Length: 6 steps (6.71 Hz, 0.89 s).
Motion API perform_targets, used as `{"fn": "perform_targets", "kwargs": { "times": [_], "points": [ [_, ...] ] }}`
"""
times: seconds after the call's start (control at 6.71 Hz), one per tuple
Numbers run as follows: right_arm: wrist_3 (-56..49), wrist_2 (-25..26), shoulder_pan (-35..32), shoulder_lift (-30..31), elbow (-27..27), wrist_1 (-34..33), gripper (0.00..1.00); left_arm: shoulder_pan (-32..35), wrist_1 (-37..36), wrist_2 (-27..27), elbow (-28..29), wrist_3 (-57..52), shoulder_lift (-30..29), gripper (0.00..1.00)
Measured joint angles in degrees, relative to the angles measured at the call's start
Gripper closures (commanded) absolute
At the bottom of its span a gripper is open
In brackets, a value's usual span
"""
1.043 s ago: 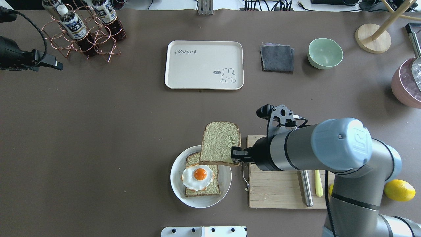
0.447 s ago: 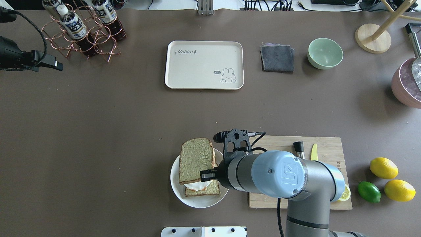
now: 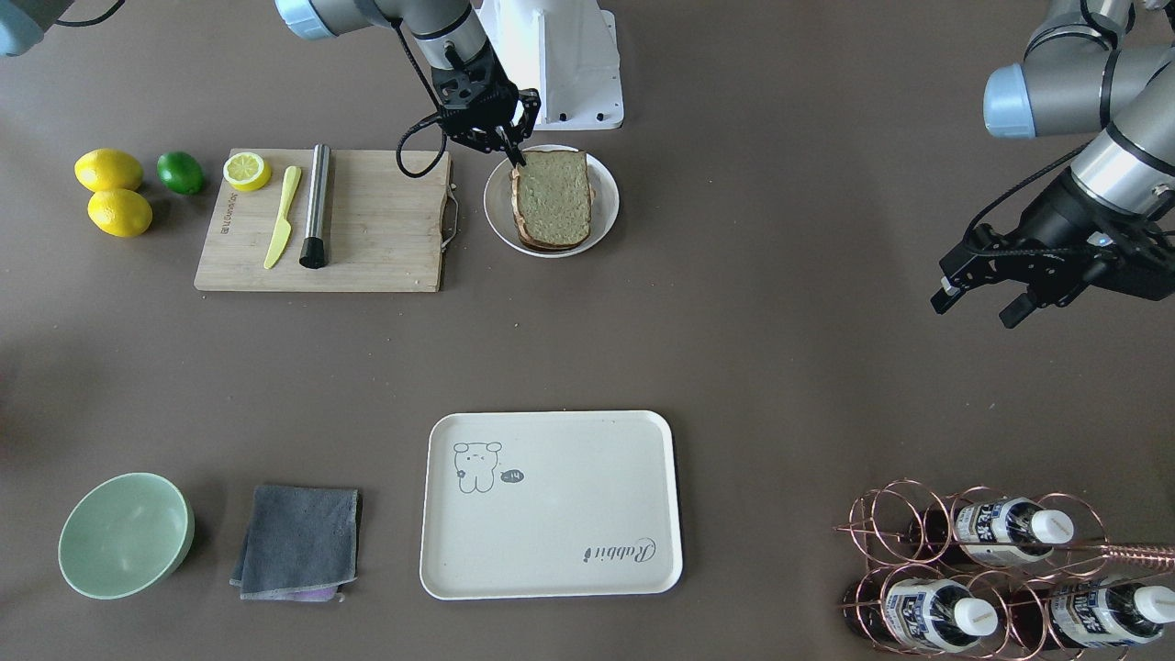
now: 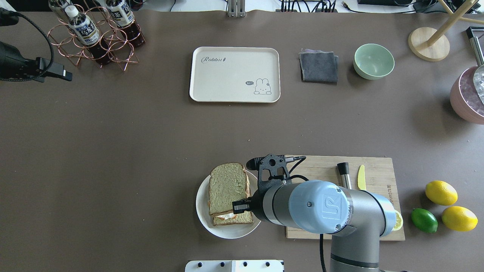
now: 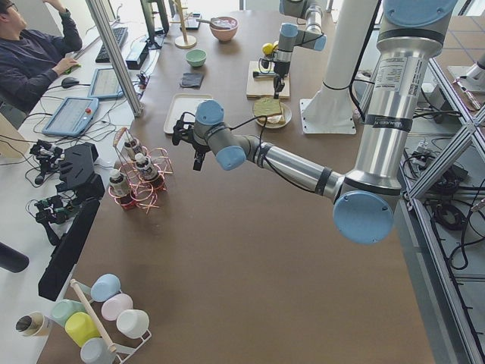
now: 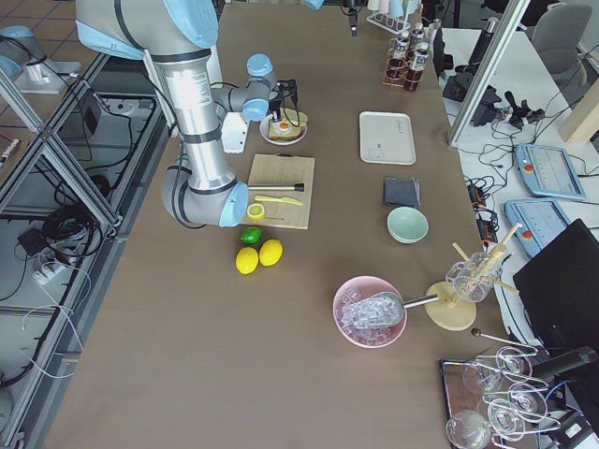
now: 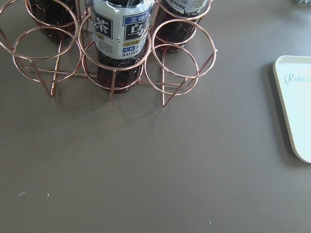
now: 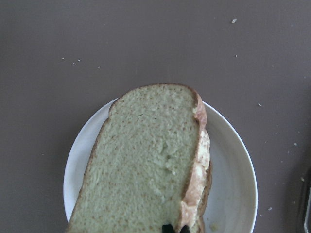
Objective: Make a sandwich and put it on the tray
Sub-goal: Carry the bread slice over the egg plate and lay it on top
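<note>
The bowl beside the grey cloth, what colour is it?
Pale green; the bowl shows best in the exterior front-facing view.

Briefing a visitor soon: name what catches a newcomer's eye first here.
The sandwich's top slice hangs just over the egg and bread on the white plate near the robot's base, the right gripper holding its corner. The cream tray lies across the table from it, and the left gripper hangs open near the bottle rack.

A robotics lab is indicated: robot arms [image 5: 288, 163] are mounted at a brown-covered table [image 4: 151, 132] framed by aluminium posts [image 5: 115, 53], control tablets [image 6: 549, 171] are laid on side desks [image 6: 566, 131], and a person [image 5: 30, 53] is seated at one.
</note>
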<state>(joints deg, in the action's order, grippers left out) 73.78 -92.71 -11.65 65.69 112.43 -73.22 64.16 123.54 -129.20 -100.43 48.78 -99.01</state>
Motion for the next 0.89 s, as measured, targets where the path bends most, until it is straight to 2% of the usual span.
{"fn": "perform_targets", "kwargs": {
  "times": [0.75,0.89],
  "points": [
    [-0.04,2.69,2.87,0.63,0.06,-0.01,1.00,0.00,0.04,0.09,-0.11,0.26,0.04,0.01],
    [-0.68,2.76,2.83,0.65,0.02,-0.06,0.19,0.00,0.03,0.09,-0.11,0.29,0.05,0.01]
  ]
}}
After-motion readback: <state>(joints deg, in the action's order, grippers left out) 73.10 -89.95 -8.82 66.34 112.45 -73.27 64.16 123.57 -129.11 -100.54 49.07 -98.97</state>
